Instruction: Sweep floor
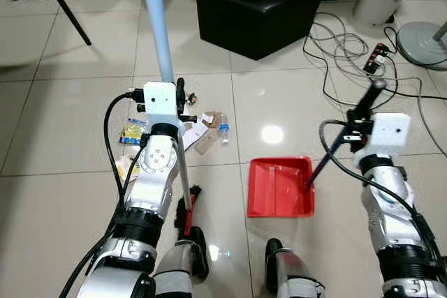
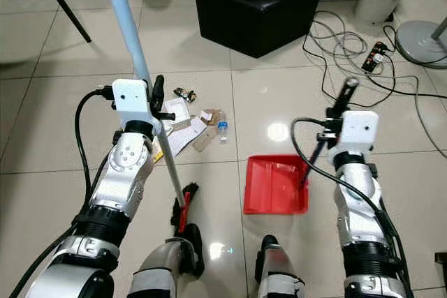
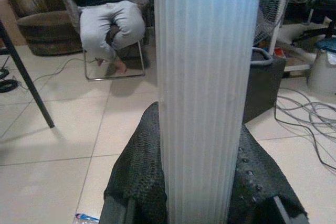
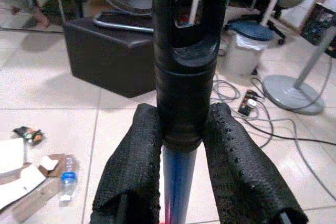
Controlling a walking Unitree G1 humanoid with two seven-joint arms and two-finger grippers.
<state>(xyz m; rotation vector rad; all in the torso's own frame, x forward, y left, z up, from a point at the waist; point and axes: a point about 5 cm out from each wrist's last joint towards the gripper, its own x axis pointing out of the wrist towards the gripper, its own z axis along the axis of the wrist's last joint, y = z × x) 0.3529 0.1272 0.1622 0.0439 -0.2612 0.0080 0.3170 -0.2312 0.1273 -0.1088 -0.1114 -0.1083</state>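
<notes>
Floor [image 1: 63, 88] of glossy pale tiles, awaiting sweeping; litter [image 1: 209, 130] of cardboard scraps, paper, wrappers and a small clear bottle [image 1: 224, 131] lying clustered ahead of the robot, near the red dustpan [image 1: 279, 186].

Left eye view: left tool [image 1: 176, 106] gripping the broom handle [image 1: 157, 26], a pale blue tube narrowing to a thin metal rod, angled so the dark bristle head [image 1: 188, 211] is resting on the tile just short of the litter, presumably ready for drawing debris toward the pan. Right tool [image 1: 363, 120] holding the dustpan handle [image 1: 349, 130], a dark slanted rod, keeping the flat red plastic tray seated on the floor beside the litter, open mouth seemingly facing it.

Right eye view: same arrangement; black boxy ottoman [image 2: 258, 8], tangled cables [image 2: 335, 47] and power strip [image 2: 377, 55] lying beyond, well apart from the debris.

Left wrist view: ribbed, matte blue tube clamped between textured black fingers [image 3: 136, 182], closed firmly around it; seated person [image 3: 105, 14] in the background.

Right wrist view: knobbly black fingers [image 4: 131, 166] pressing both sides of the smooth black grip where it is joining the blue shaft, closed tight upon it.
</notes>
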